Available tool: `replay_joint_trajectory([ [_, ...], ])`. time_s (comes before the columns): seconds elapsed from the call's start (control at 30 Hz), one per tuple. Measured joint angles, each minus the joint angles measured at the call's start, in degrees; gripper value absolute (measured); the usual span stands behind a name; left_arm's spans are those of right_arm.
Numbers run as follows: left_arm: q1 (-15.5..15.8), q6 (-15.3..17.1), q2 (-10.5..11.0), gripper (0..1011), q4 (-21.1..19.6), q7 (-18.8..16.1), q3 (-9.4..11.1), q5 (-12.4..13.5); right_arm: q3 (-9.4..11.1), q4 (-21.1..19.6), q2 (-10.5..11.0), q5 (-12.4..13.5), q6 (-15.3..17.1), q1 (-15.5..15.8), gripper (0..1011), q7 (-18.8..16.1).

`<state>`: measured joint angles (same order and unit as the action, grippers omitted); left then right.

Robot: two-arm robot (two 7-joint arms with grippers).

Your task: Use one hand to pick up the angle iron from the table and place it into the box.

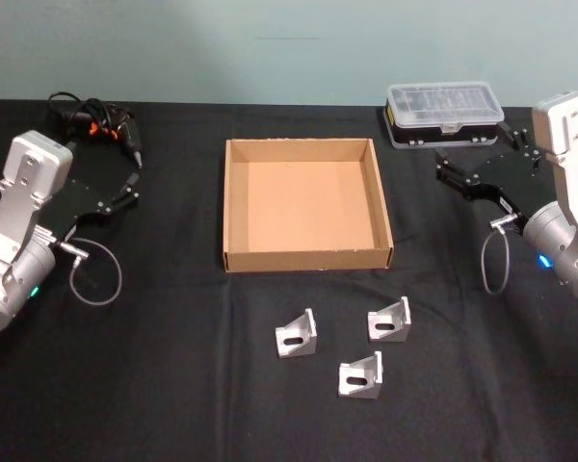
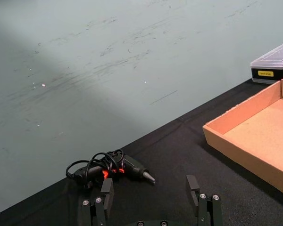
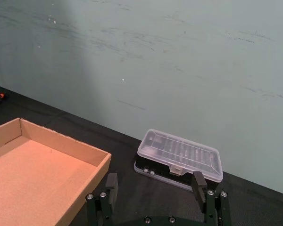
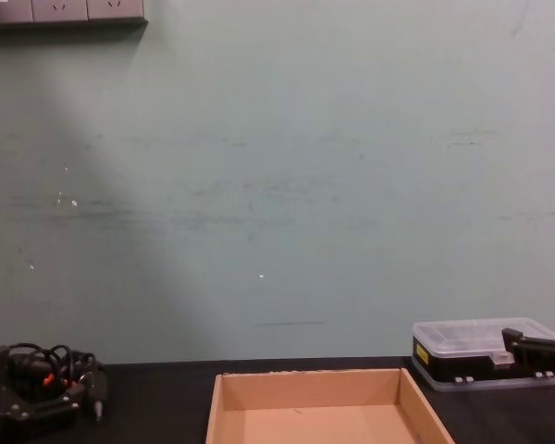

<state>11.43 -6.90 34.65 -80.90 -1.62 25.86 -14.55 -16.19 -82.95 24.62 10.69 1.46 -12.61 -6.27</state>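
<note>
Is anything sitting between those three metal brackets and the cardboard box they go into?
Nothing visible. Bare table separates the three angle irons from the box; only its low near wall must be cleared.

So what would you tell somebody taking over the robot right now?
The left gripper is open and holds nothing, out on the left near a corded tool.
The right gripper is open and holds nothing, on the right by the clear-lidded case.
The left angle iron, the right angle iron and the nearest angle iron lie on the table, on the robot's side of the box.
Done: nothing, the box is empty.
Left: grip an angle iron with one gripper and place it in the box.
</note>
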Motion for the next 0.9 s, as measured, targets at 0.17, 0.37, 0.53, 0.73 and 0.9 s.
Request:
replay_joint_trajectory([
  [0.17,0.0,0.0,0.0,1000,0.0,0.0,0.0,0.0,0.0,0.0,0.0,0.0,0.0,0.0,1003,0.0],
  [0.37,0.0,0.0,0.0,1000,0.0,0.0,0.0,0.0,0.0,0.0,0.0,0.0,0.0,0.0,1004,0.0],
  [0.53,0.0,0.0,0.0,1000,0.0,0.0,0.0,0.0,0.0,0.0,0.0,0.0,0.0,0.0,1003,0.0],
  [0.73,0.0,0.0,0.0,1000,0.0,0.0,0.0,0.0,0.0,0.0,0.0,0.0,0.0,0.0,1003,0.0],
  [0.9,0.0,-0.01,0.0,1000,0.0,0.0,0.0,0.0,0.0,0.0,0.0,0.0,0.0,0.0,1003,0.0],
])
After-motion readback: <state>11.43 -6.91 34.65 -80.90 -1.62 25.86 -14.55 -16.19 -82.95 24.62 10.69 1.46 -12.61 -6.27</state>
